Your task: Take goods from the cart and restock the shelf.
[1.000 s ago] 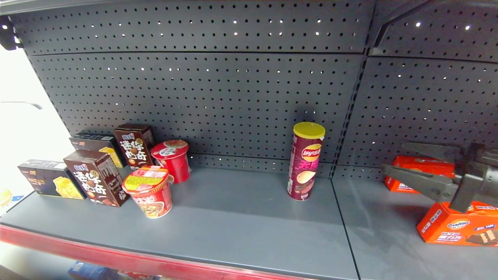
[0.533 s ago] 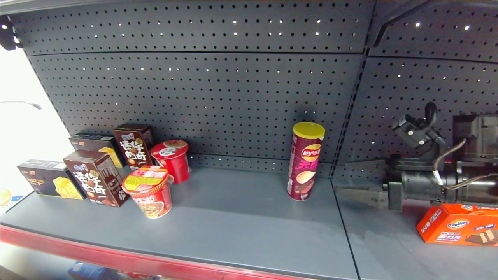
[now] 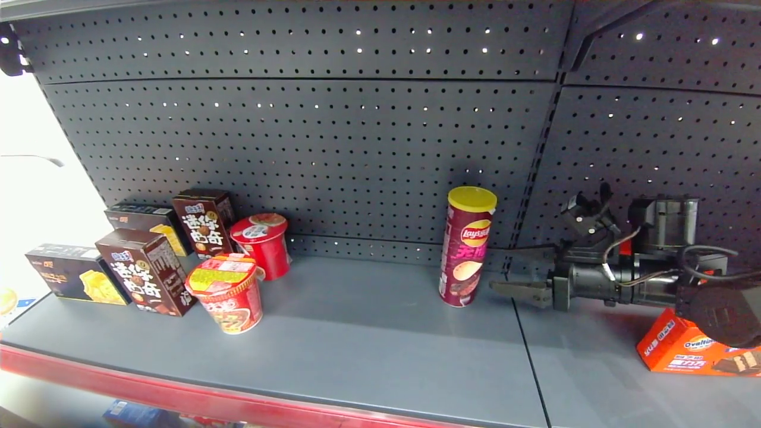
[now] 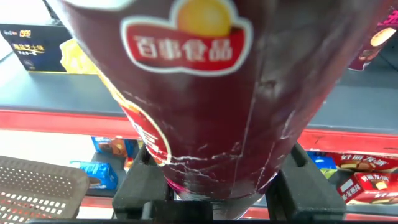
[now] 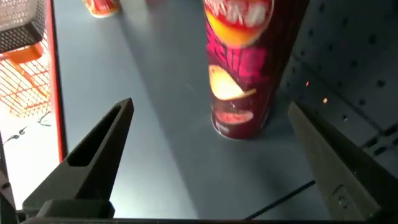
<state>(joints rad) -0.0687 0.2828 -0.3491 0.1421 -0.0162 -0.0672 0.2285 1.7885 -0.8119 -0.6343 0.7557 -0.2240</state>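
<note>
Two cans matter; nearest the robot, the held can (image 4: 205, 112) is clamped between the fingers of the left gripper (image 4: 221, 186), on the robot's side of the red lip (image 3: 148, 386), well short of the shelf can (image 3: 467, 249) and not yet over the shelf (image 3: 368, 333); past the lip, the shelf can stands upright near the back, long axis vertical, yellow lid up; just to the shelf can's right hangs the right gripper (image 3: 510, 270), jaws spread wide with nothing between them, arm level and pointing left at the can's lower half; one finger lies a little in front of the shelf can's line and one behind it, so the gap runs across the upright axis and the can sits dead ahead of the opening, apart from both fingers; by my reading the right arm is much the nearer, and a grasp or nudge needs only a straight push left; bare shelf lies left of the shelf can before the cups (image 3: 229, 294), room for the held can; an orange box (image 3: 695, 351) lies well right of the shelf can; behind the shelf can rises the pegboard (image 3: 327, 148).
</note>
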